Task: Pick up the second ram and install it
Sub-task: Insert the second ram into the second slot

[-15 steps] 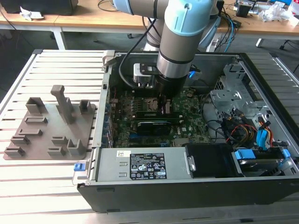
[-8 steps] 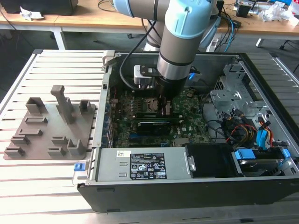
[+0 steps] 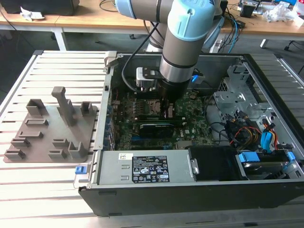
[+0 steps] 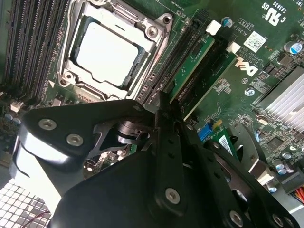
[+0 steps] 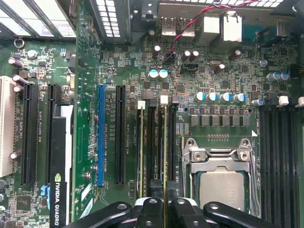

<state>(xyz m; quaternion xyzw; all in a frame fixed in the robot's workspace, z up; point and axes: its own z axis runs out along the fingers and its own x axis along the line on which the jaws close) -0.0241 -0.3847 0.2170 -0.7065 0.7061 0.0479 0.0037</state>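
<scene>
The second ram (image 5: 165, 142) is a thin green stick seen edge-on, standing in a memory slot beside the CPU socket (image 5: 221, 187); in the second wrist view this ram (image 4: 192, 61) runs along the slot toward a white latch (image 4: 213, 26). My gripper (image 5: 164, 189) is shut on it near its middle, with a black finger on each side. Another green stick (image 5: 141, 142) sits in a slot parallel to it, farther from the CPU. In the exterior view my gripper (image 3: 167, 110) reaches down into the open computer case onto the motherboard (image 3: 190, 128).
A black graphics card (image 3: 154, 127) lies just in front of the gripper. The power supply (image 3: 147, 168) spans the case's front, and cables and drive bays (image 3: 256, 137) fill the exterior view's right. A grey fixture tray (image 3: 33, 137) with upright blocks stands on the slatted table at the left.
</scene>
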